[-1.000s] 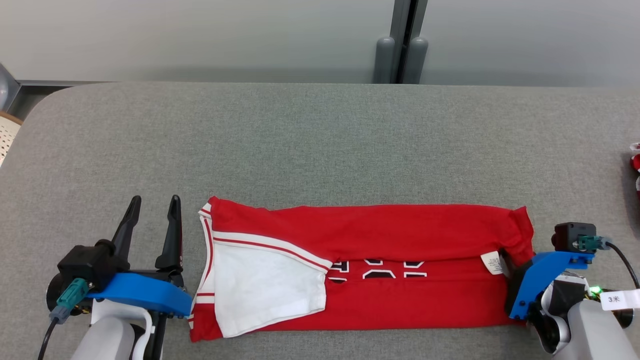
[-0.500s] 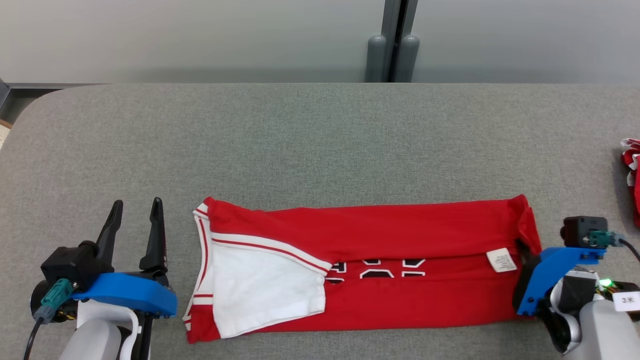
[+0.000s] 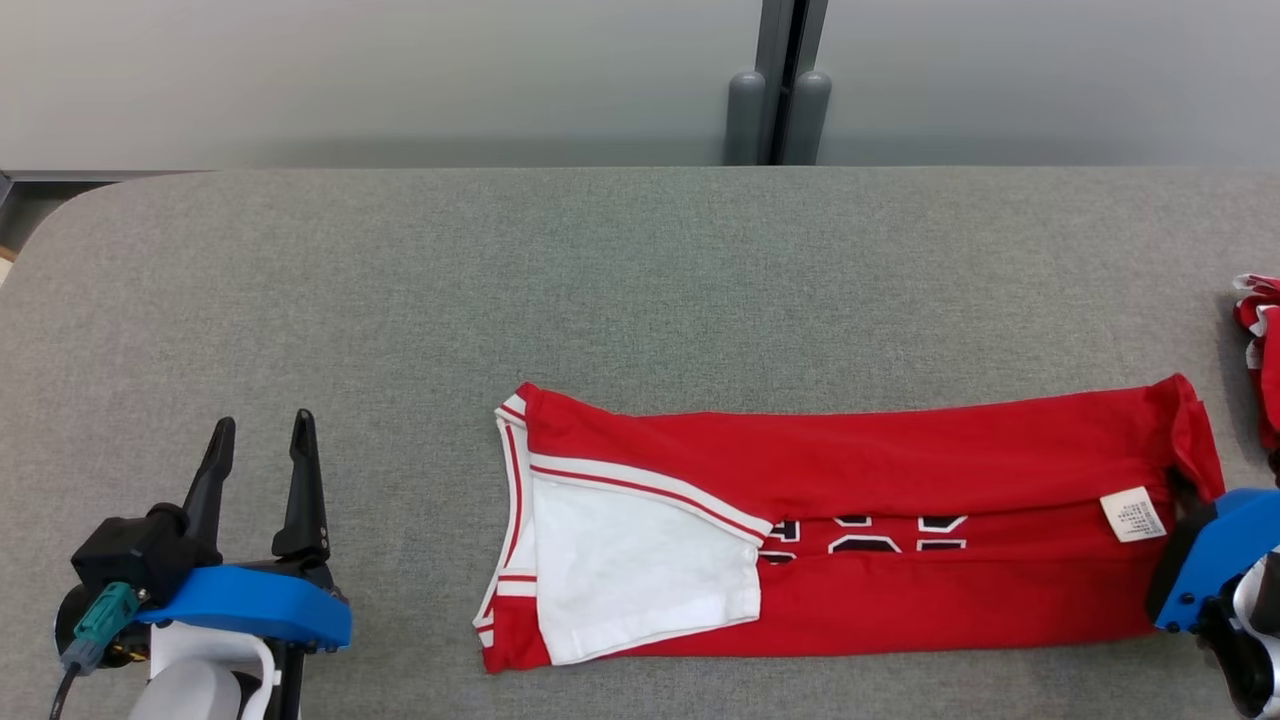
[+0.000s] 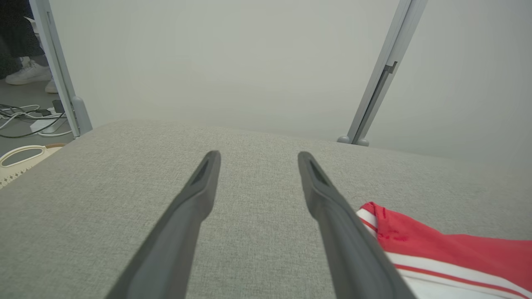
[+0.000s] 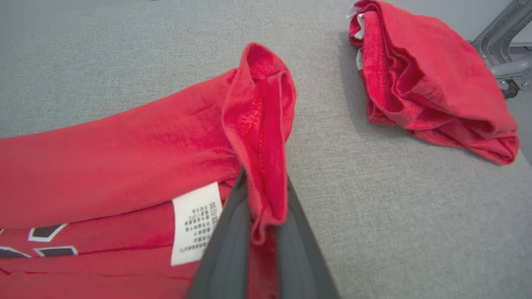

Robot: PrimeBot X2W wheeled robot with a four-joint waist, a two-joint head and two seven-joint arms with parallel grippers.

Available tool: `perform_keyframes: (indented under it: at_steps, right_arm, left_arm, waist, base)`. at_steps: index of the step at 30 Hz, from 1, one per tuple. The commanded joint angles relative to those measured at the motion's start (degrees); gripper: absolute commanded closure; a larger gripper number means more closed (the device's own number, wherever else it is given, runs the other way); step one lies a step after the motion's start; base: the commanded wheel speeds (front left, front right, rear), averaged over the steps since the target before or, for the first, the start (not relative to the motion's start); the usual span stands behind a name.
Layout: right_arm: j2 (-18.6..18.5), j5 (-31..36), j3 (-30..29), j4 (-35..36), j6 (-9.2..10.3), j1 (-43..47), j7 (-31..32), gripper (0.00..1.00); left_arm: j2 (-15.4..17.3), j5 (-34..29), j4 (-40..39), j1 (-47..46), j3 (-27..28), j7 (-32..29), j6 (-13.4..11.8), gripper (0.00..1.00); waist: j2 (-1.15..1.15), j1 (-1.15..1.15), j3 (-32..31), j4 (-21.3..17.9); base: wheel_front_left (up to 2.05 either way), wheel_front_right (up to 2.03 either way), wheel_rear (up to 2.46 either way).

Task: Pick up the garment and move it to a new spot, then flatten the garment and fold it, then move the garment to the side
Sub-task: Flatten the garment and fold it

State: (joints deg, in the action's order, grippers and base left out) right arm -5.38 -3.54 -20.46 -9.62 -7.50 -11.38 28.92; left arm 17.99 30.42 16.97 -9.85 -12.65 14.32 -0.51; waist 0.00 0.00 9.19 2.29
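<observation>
Shifted toward the robot's right since a moment ago, the garment (image 3: 900, 480) now sits well apart from the left tool (image 3: 262, 425), where earlier its striped end lay just beside it.

Head view: the red garment lies flat on the grey desk (image 3: 600, 280) as a long folded band. A white panel (image 3: 640, 570) is at its left end, and a white label (image 3: 1133, 514) is near its right end. The right tool (image 3: 1182, 492) meets that right end, and its fingers are hidden by the cloth, so the grip cannot be judged from here. The left tool rests over bare desk at the lower left, its two fingers spread apart with nothing between them. A second red cloth (image 3: 1262, 350) lies at the desk's right edge.

Left wrist view: both dark fingers (image 4: 195, 199) stand wide apart above the bare desk, and the garment's striped corner (image 4: 415, 245) shows beyond the right finger. Cables (image 4: 25, 120) lie on the floor at the far left, beside what may be a basket rim (image 4: 20, 160).

Right wrist view: the right tool is closed tight on the garment's bunched end, and a fold of red fabric stands up between the two fingers (image 5: 224, 257). The label (image 5: 195, 224) sits just left of them. The second red cloth (image 5: 428, 83) lies crumpled near the garment's end, not touching it.
</observation>
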Motion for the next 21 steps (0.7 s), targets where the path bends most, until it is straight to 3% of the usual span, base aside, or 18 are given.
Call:
perform_keyframes:
  at_steps: [1, 7, 12, 16, 21]
  right_arm:
    - [0.0, -0.1, -0.5, 1.0, 0.01, 0.4, -0.3, 1.00]
    - [-2.6, 2.0, -2.8, 4.6, 0.00, 0.4, 1.3, 1.00]
    - [-2.2, 1.9, -2.8, 10.0, 0.00, 1.4, 4.5, 1.00]
    - [-0.3, 0.3, 2.5, 14.7, 0.00, 3.0, 7.5, 1.00]
    - [1.6, -2.5, 13.9, 16.3, -0.01, 3.5, 8.9, 1.00]
  left_arm:
    - [0.1, 0.2, -0.4, 0.2, 0.0, 0.3, -0.3, 0.00]
    - [0.2, 0.2, -1.1, 0.6, -0.5, 0.0, -0.4, 0.00]
    - [0.4, 0.2, -1.9, 1.2, -0.7, -0.3, -0.8, 0.00]
    - [0.7, 0.4, -2.5, 1.9, -0.6, -0.3, -1.1, 0.00]
    - [0.9, 0.8, -3.3, 2.7, -0.5, -0.3, -1.6, 0.00]
  waist:
    - [0.00, 0.00, 0.0, 0.0]
    - [0.00, 0.00, -0.6, 0.2]
    - [0.00, 0.00, -1.6, 0.5]
    - [0.00, 0.00, -2.1, 0.5]
    - [0.00, 0.00, -2.4, 0.4]
  base:
    - [0.00, 0.00, 0.00]
    - [0.00, 0.00, 0.00]
    - [0.00, 0.00, 0.00]
    - [0.00, 0.00, 0.00]
    - [0.00, 0.00, 0.00]
